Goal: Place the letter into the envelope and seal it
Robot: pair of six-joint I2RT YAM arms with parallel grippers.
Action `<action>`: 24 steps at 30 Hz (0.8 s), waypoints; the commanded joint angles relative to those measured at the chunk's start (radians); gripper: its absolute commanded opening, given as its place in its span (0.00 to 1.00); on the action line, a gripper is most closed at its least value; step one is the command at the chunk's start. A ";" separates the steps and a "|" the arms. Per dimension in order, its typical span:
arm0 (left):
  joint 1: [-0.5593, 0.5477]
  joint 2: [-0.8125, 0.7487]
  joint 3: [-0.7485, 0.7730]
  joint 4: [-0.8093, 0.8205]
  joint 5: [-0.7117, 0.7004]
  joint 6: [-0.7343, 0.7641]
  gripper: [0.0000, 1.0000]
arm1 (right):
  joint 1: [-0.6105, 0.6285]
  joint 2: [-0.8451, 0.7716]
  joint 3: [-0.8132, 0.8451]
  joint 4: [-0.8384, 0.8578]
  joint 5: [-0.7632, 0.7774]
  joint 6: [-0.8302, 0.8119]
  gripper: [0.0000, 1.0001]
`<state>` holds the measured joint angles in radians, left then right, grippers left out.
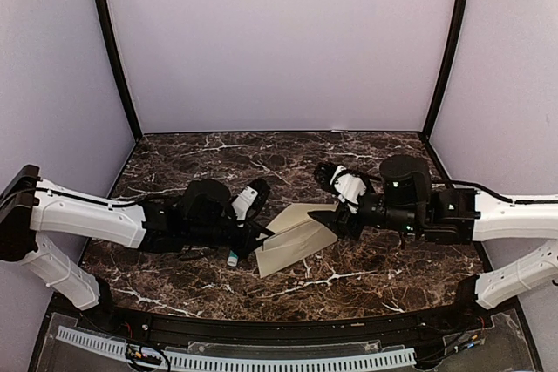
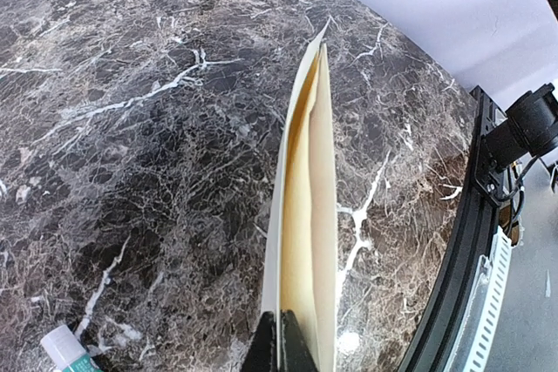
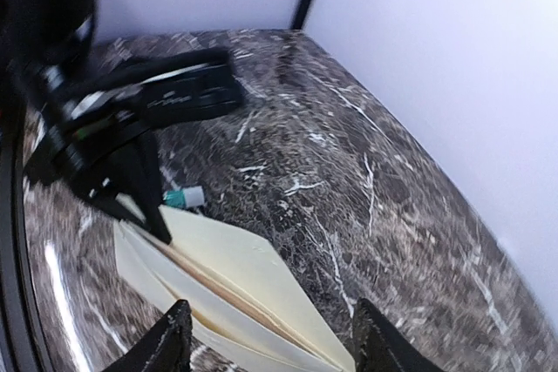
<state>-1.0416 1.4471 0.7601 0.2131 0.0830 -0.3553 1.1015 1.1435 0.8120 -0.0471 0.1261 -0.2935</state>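
Envelope is held up over mid-counter, toward the near edge, its mouth gaping and its pointed flap unfolded. Between its walls a yellower sheet, likely the letter, seems to be in. The left tool pinches the envelope's edge tight. The right tool stands wide over the flap tip, holding nothing. Folding and sealing remain, and a glue stick lies beside the left tool.

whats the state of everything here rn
envelope, unsealed, mouth gaping
letter, none lying loose; maybe the layer inside the envelope
left tool, shut on the envelope's edge
right tool, open beside the envelope
glue stick, lying on the table
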 commanded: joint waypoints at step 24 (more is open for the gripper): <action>-0.045 0.049 0.018 0.058 -0.115 0.016 0.00 | 0.277 0.434 0.112 0.177 0.743 0.908 0.23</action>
<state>-1.0805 1.5112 0.7586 0.2619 -0.0151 -0.3584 1.3766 1.5757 0.9352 0.1207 0.8444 0.5728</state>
